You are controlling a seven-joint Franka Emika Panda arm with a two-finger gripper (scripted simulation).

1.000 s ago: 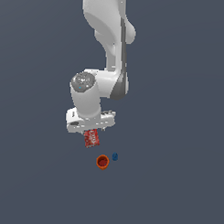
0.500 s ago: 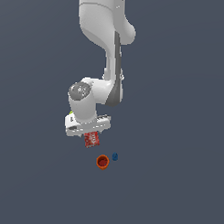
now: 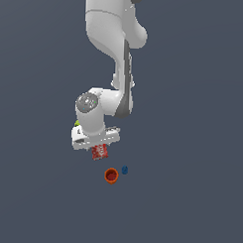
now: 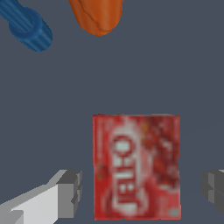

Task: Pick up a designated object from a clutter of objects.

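The only readable print stands on the red box, which lies between the gripper's spread fingers: large white letters, turned sideways in the wrist view, that look like "JELL-O", though they are blurred. In the exterior view the same box just under the gripper shows only white flecks, too small to read

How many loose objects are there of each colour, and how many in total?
Red: 1, the box
Orange-red: 1, the cup
Blue: 1, the small piece
Yellow-green: 1, the ball, mostly hidden behind the arm
Total: 4
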